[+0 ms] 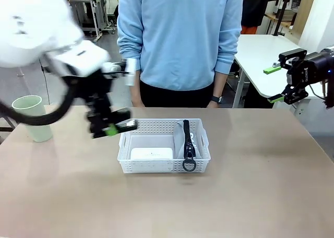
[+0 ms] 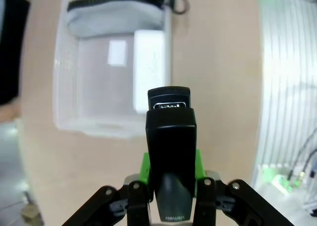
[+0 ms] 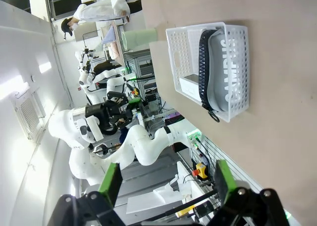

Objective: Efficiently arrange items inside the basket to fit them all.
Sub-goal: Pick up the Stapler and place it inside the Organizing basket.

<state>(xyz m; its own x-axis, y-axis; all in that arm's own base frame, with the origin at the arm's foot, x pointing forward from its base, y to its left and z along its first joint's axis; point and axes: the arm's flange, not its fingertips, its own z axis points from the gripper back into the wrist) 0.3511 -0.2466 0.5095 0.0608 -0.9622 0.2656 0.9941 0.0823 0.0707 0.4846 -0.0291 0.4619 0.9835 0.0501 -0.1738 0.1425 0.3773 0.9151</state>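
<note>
- My left gripper (image 1: pixel 114 127) has its fingers clamped on the small black stapler (image 2: pixel 171 137), just beside the basket (image 1: pixel 163 166).
- My right gripper (image 1: pixel 275 84) has its fingers apart, well off to the right.
- The grey pouch (image 1: pixel 195 142) and the white box (image 1: pixel 151 153) lie inside the basket.
- The green cup (image 1: pixel 31 118) stands at far left.

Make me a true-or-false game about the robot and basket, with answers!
The left gripper holds the black stapler. True.
The white box lies in the basket. True.
The green cup is in the basket. False: the green cup stands on the table, outside it.
The right gripper's jaws are shut. False: the right gripper is open, holding nothing.
The grey pouch is on the table. False: the grey pouch sits in the basket.
</note>
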